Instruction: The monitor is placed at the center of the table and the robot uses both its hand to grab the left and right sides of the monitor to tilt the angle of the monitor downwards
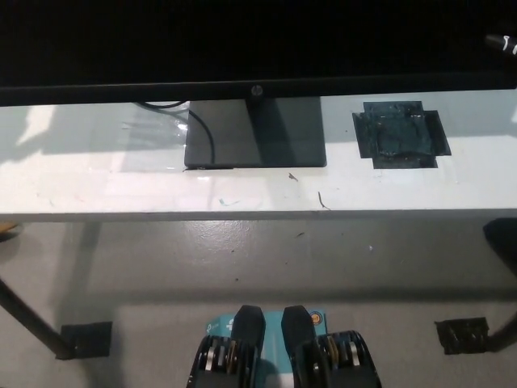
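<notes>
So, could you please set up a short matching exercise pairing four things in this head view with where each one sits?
Things:
1. monitor
2. stand base
3. black tape patch
4. cable

Places:
A. on the white table, right of the stand base
B. across the top of the picture, logo at the middle of its lower edge
C. curving over the left part of the stand base
D. flat on the table, under the logo

Pairs: 1-B, 2-D, 3-A, 4-C

Both hands are in view.
</notes>
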Controlling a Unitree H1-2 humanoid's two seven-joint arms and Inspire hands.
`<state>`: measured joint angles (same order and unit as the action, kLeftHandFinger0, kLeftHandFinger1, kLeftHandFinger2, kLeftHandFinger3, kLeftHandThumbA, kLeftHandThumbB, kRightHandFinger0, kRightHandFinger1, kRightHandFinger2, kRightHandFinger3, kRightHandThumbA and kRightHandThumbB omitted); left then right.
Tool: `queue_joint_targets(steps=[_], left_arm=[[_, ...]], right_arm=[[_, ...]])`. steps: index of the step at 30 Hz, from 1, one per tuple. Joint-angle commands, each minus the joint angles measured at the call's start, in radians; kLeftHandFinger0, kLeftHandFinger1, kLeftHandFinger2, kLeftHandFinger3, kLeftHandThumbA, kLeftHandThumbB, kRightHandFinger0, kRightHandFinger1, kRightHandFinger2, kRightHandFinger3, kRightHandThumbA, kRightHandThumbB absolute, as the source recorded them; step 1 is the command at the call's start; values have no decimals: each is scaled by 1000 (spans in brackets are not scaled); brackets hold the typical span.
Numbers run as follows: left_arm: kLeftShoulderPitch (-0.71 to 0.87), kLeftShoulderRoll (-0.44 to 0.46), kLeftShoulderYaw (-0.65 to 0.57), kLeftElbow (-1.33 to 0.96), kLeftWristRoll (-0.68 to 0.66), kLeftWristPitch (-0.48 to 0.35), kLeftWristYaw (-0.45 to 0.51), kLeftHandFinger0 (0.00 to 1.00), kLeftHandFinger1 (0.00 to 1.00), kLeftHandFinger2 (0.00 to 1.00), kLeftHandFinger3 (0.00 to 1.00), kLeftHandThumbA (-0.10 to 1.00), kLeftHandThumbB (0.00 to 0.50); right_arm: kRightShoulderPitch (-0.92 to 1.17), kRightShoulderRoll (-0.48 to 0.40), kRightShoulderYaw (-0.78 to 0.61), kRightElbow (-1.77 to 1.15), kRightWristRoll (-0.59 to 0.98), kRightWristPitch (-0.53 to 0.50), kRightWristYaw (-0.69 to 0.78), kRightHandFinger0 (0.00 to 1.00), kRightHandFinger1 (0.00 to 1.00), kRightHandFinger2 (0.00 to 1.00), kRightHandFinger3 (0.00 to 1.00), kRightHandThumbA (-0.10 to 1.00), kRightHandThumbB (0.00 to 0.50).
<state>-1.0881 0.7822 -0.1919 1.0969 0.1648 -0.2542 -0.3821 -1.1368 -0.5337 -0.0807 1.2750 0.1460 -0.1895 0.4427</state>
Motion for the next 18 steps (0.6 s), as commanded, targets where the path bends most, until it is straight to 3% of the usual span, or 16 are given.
queue_joint_targets(steps=[1,6,9,12,16,18], left_arm=[[-99,4,-4,45,15,-75,-23,1000,1000,1000,1000,878,500],[-132,-7,-37,79,52,-83,-29,1000,1000,1000,1000,918,500],[-147,-10,-83,105,106,-110,26,1000,1000,1000,1000,973,500],[-154,-13,-110,120,130,-123,61,1000,1000,1000,1000,979,500],[-166,-24,-118,145,128,-128,43,1000,1000,1000,1000,940,500],[-178,-51,-97,175,88,-103,-22,1000,1000,1000,1000,852,500]], right_arm=[[-48,-46,18,-35,-27,-39,22,1000,1000,1000,1000,1000,467],[-47,-48,23,-48,-28,-40,25,1000,1000,1000,1000,1000,455],[-47,-49,26,-51,-34,-30,26,1000,1000,1000,1000,985,495],[-48,-49,28,-53,-38,-23,26,1000,1000,1000,1000,979,500],[-57,-50,42,-25,-56,-29,23,1000,1000,1000,1000,961,500],[-55,-38,54,-50,-65,-24,33,1000,1000,1000,1000,905,500]])
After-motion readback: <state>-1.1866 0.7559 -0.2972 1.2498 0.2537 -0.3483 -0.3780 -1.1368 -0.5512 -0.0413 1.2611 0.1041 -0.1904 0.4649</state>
